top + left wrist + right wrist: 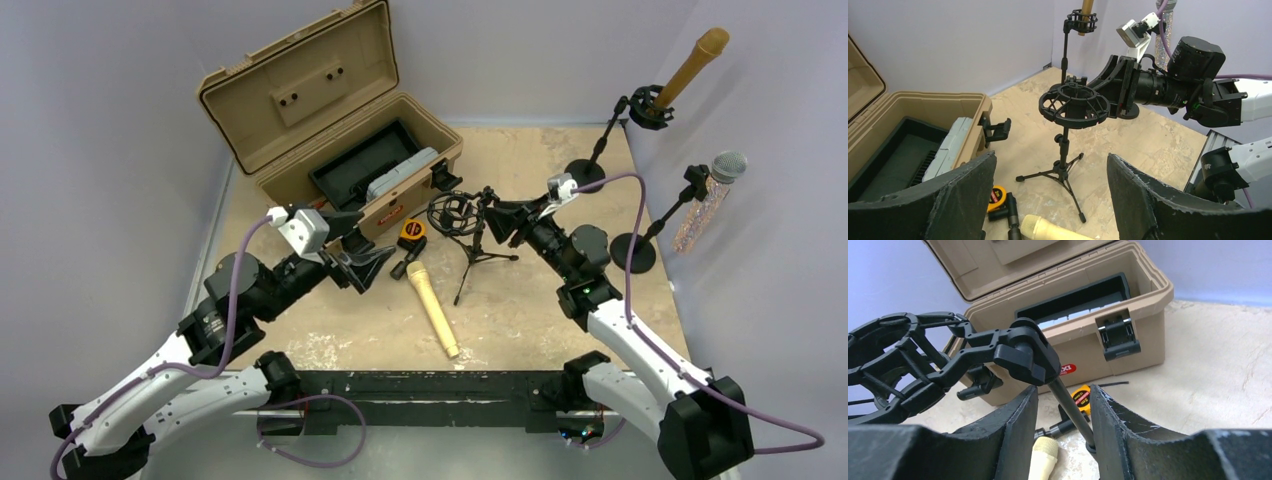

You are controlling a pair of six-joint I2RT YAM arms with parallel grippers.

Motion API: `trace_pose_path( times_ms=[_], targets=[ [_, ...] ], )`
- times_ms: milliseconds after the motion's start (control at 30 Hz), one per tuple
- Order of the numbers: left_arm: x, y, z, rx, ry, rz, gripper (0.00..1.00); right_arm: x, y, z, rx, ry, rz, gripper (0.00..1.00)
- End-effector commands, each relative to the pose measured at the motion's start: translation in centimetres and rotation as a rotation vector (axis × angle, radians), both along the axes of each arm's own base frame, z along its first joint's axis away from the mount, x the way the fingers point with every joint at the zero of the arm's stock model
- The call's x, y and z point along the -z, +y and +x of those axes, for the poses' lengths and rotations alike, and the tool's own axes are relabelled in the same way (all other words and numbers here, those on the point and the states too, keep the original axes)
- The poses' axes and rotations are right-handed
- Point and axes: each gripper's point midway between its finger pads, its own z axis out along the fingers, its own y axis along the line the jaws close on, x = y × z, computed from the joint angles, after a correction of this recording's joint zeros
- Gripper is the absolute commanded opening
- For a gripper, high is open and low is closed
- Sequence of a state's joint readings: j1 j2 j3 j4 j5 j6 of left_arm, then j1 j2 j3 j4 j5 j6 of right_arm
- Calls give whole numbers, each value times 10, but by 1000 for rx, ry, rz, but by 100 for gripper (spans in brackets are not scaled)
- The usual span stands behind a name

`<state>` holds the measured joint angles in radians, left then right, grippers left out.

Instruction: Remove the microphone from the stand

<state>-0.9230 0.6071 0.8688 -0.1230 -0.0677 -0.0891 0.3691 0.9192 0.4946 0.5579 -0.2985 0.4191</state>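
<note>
The microphone [432, 308] is lying flat on the table [540, 310] just beside the stand [474, 245], on its near left side, with its round head pointing up toward the tape measure and its body well clear of the ring mount [450, 213] at the stand's top. The right gripper [497, 222] is reaching in from the stand's right, jaws parted and straddling the upright pole without pinching it. The left gripper [378, 268] is hovering left of the stand, near the microphone's head, jaws spread wide and holding nothing.
</note>
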Motion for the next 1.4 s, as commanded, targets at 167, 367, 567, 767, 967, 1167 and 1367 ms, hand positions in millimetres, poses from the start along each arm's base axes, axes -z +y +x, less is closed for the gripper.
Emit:
trace_pose_path(
  times_ms=[167,367,567,767,967,1167,1367],
  targets=[
    [4,-1,5,-12,-4,16,78,-13,11,1,-18,-127,-5,45],
    [7,-2,7,-18,4,20,78,-15,19,11,-17,-150,-2,41],
    [10,-4,9,-25,15,25,78,-8,13,25,50,-126,4,21],
    [13,-5,11,-27,23,26,77,-19,-10,36,199,-108,39,0],
    [13,-6,11,-27,28,23,77,-32,-54,45,450,-71,108,0],
    [16,-8,12,-24,40,22,76,-53,-70,51,539,-168,160,0],
    [24,-11,16,-34,73,4,76,-58,-27,53,338,-374,18,0]
  ],
)
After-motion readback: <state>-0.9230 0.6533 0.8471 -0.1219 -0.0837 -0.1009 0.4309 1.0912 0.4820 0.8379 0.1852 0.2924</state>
